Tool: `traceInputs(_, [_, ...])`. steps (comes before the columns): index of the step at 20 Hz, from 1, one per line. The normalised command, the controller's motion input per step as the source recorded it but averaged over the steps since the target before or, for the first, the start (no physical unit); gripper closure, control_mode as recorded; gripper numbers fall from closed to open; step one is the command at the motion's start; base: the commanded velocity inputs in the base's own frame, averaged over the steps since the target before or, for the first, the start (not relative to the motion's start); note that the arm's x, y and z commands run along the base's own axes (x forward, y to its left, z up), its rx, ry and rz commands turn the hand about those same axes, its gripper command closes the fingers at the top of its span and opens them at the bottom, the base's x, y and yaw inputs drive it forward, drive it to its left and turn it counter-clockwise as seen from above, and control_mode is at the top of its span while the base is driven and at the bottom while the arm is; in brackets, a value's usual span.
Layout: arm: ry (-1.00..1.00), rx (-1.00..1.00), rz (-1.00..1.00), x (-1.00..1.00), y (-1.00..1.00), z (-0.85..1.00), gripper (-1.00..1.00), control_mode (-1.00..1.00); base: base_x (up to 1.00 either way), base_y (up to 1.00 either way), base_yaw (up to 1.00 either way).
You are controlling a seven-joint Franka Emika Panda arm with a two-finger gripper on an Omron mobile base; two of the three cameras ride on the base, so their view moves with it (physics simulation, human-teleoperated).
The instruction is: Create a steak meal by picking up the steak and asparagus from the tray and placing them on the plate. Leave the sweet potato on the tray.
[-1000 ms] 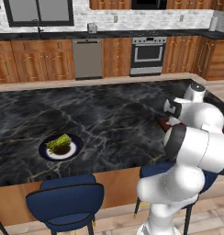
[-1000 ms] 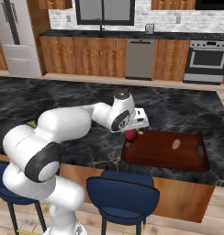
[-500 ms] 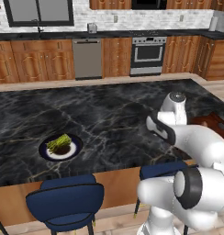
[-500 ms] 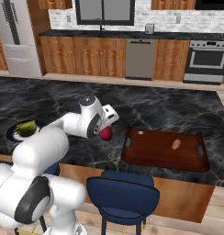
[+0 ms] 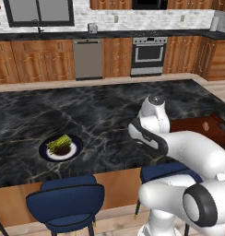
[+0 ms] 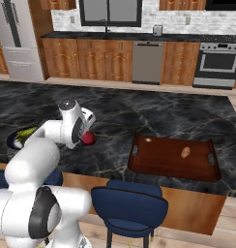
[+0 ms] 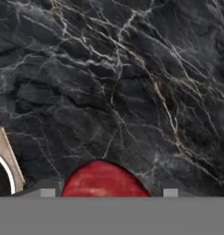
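Note:
My gripper (image 6: 85, 137) is shut on the steak (image 6: 88, 138), a dark red lump held just above the black marble counter, between tray and plate. In the hand view the steak (image 7: 102, 179) sits between the fingertips (image 7: 47, 192), with the counter's rim at the left edge. The navy-rimmed plate (image 5: 45, 153) carries the green asparagus (image 5: 59, 143), and from the right base view the plate (image 6: 13, 141) lies just left of my hand. On the wooden tray (image 6: 163, 162) to the right rests the orange sweet potato (image 6: 185, 152).
Blue bar stools (image 5: 66, 203) (image 6: 129, 206) stand along the counter's near edge. A tray corner (image 5: 197, 126) with the sweet potato (image 5: 206, 125) shows behind my arm. Cabinets, a dishwasher and an oven line the far wall.
The arm has swung left from over the tray's edge toward the plate, carrying the steak along. Plate, asparagus, tray and sweet potato have stayed put.

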Motion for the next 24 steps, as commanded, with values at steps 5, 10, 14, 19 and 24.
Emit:
traceInputs(5, [0.17, -0.25, 0.44, 0.00, 1.00, 0.00, 1.00, -1.00, 0.00, 0.00, 0.00])
traceInputs(10, [0.14, -0.30, 0.41, 0.00, 1.00, -0.01, 1.00, -1.00, 0.00, 0.00, 0.00])
traceInputs(14, [0.06, -0.28, 0.35, 0.00, 1.00, -0.04, 1.00, -1.00, 0.00, 0.00, 0.00])
traceInputs(19, [0.07, -0.25, 0.34, 0.00, 1.00, -0.13, 1.00, -1.00, 0.00, 0.00, 0.00])
traceInputs(24, [0.00, -0.20, 0.29, 0.00, 0.93, -0.34, 1.00, -1.00, 0.00, 0.00, 0.00])
